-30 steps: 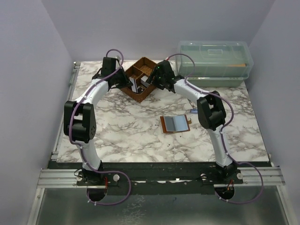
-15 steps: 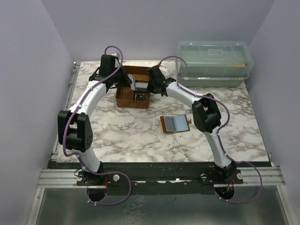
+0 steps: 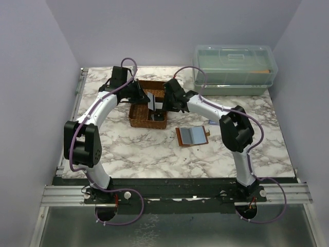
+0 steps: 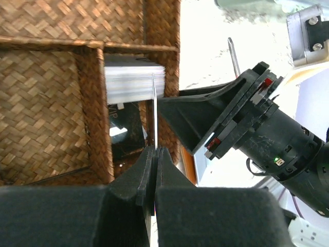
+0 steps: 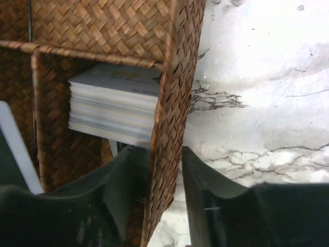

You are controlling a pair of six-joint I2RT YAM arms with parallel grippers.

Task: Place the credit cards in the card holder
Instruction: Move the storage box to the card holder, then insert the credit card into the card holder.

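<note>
My left gripper [image 3: 148,98] is shut on one thin pale credit card [image 4: 154,113], seen edge-on and held upright over the brown divided basket [image 3: 138,123]. A stack of credit cards [image 4: 134,82] lies in a basket compartment and also shows in the right wrist view [image 5: 115,105]. My right gripper [image 5: 159,164] is partly open around the basket's woven side wall [image 5: 175,103], one finger inside and one outside. The card holder [image 3: 192,136] lies open on the marble to the right of the basket, with a pale card on it, apart from both grippers.
A clear lidded plastic container [image 3: 234,67] stands at the back right. The basket's other compartments [image 4: 51,31] look bare. The enclosure walls stand close on the left and right. Both arms meet over the basket at the table's back middle.
The basket has turned from a diamond angle to square and slid nearer and to the left, with my right gripper on its wall. My left gripper followed it, still over the basket.
</note>
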